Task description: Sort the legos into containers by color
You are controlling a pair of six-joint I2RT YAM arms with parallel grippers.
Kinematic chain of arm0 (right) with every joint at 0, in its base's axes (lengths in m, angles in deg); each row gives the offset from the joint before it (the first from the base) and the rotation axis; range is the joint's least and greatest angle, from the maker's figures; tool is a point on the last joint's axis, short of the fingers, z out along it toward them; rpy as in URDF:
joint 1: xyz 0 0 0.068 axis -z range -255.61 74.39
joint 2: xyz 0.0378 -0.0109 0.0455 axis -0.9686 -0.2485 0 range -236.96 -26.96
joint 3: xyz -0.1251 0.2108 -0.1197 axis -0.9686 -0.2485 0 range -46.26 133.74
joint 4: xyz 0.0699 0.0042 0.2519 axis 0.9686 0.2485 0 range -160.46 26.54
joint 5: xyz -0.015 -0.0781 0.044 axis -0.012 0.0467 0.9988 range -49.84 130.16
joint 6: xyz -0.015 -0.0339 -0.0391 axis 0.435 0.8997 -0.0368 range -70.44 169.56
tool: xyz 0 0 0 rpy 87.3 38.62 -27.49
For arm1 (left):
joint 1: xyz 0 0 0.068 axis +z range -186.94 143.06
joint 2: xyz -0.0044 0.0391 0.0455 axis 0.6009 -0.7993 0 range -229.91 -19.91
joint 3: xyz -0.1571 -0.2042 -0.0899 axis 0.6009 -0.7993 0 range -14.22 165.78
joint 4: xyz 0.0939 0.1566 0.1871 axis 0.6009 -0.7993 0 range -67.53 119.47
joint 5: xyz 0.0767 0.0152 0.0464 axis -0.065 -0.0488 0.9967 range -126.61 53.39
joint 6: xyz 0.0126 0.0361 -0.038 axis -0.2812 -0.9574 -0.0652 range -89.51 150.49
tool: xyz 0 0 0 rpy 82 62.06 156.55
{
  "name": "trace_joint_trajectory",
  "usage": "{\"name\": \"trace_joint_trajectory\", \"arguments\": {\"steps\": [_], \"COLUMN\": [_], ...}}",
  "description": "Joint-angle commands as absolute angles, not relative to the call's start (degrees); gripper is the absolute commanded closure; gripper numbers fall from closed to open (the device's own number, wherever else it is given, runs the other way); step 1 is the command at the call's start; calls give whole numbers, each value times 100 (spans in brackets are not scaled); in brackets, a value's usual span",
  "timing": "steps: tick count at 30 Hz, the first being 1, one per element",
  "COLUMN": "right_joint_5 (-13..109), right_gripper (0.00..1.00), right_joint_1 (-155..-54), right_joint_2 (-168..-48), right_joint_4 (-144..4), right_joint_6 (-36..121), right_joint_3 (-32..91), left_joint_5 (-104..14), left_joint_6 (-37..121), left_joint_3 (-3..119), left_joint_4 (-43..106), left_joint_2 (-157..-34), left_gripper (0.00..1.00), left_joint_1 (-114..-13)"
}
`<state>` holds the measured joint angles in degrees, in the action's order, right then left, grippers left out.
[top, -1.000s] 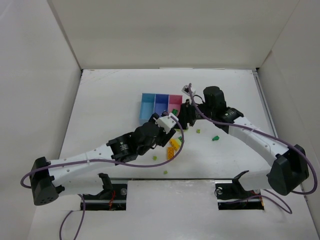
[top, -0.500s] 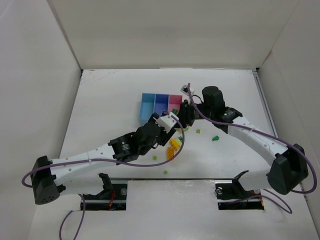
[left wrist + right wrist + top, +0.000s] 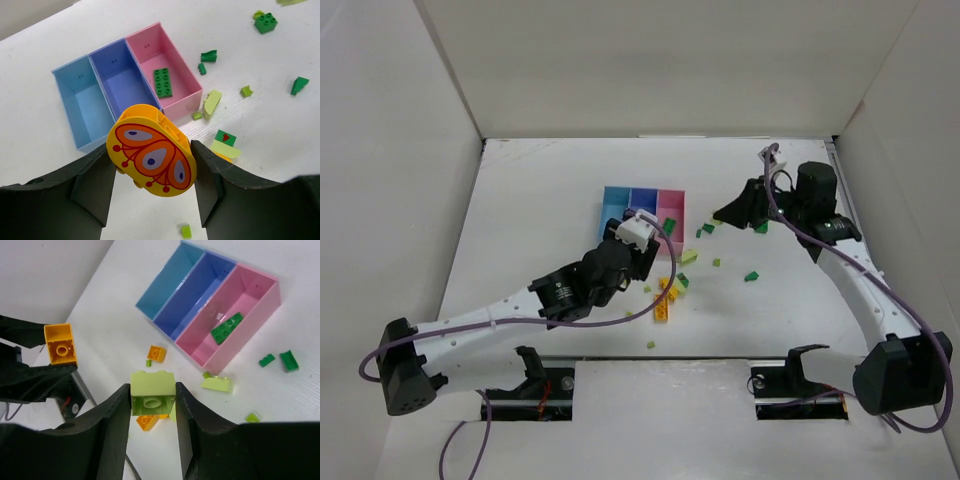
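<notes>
**mod_k:** How's the sort looking from your end?

**me:** Top cam first. The tray point(image 3: 616, 203) sits mid-scene and my left gripper point(image 3: 642, 240) hangs right at its 6 o'clock edge. The right gripper point(image 3: 728, 212) is off at the tray's 3 o'clock. Loose legos point(image 3: 753, 275) are scattered from about 4 to 6 o'clock of the tray.

**mod_k:** Holding anything?

**me:** Left wrist cam: jaws roughly halfway apart, clamped on the round yellow-red piece point(image 3: 152, 155). The tray is at 12 o'clock from it. The pink bin point(image 3: 172, 55) has one dark green brick point(image 3: 163, 83), while the periwinkle bin point(image 3: 120, 75) and light blue bin point(image 3: 82, 107) are bare. Right wrist cam: jaws pinched narrow on a lime brick point(image 3: 152, 390), with the tray at 1 o'clock, well apart.

**mod_k:** What worries you?

**me:** The round piece looks nearly as wide as a bin, so I reckon it could catch on a divider and perch there instead of dropping in. It's gripped at only two spots, so it might swivel too. Both arms also want the same small tray. If I send them in together they could bump each other or shove it. And the lime can't land on that dark green.
</notes>
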<state>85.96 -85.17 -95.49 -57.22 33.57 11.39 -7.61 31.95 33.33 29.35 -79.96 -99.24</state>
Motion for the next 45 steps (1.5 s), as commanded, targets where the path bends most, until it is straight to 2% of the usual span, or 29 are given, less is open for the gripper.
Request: {"name": "trace_joint_trajectory", "arguments": {"steps": [1, 4, 5, 7, 11, 15, 18, 26, 30, 31, 37, 38, 41, 45], "right_joint_5": [8508, 7606, 6758, 6093, 5696, 5230, 4913, 3904, 3630, 3630, 3822, 3823, 3902, 4121], "right_gripper": [100, 100, 100, 100, 100, 100, 100, 96, 81, 71, 49, 40, 26, 25], "right_joint_1": [-8422, -8886, -9071, -9581, -10056, -10671, -10962, -11446, -11446, -11446, -11446, -11446, -11446, -11446], "right_joint_2": [-9358, -9489, -9586, -9823, -10840, -11686, -12440, -13848, -14121, -14122, -14227, -14158, -13929, -13490], "right_joint_4": [-5640, -5473, -5360, -5297, -5428, -5561, -5482, -4981, -4893, -4893, -4893, -4893, -4893, -5024], "right_joint_6": [3646, 3900, 3954, 4085, 4218, 4402, 4402, 4657, 4605, 4605, 4605, 4605, 4727, 4780], "right_joint_3": [1096, 1315, 1411, 1684, 2228, 2931, 3608, 4971, 5077, 5077, 5077, 5077, 5024, 4726], "left_joint_5": [-480, -391, -391, -391, -787, -1760, -1833, -1701, -1648, -1648, -1753, -1753, -1806, -1858], "left_joint_6": [3541, 3901, 4032, 4568, 5771, 6266, 6450, 6697, 6697, 6749, 6750, 6750, 6671, 6671], "left_joint_3": [3289, 3368, 3368, 3421, 3894, 4299, 4457, 4608, 4608, 4608, 4608, 4608, 4608, 4740], "left_joint_4": [2894, 2745, 2744, 2613, 1921, 1576, 1393, 1118, 1118, 1118, 1276, 1277, 1417, 1417], "left_joint_2": [-7845, -7845, -7845, -7845, -7915, -8222, -8389, -8530, -8530, -8530, -8705, -8706, -8881, -9180], "left_gripper": [95, 95, 94, 91, 91, 94, 97, 97, 95, 95, 94, 94, 94, 94], "left_joint_1": [-9759, -9435, -9311, -8969, -7696, -6806, -6655, -6471, -6418, -6418, -6418, -6418, -6418, -6365]}}
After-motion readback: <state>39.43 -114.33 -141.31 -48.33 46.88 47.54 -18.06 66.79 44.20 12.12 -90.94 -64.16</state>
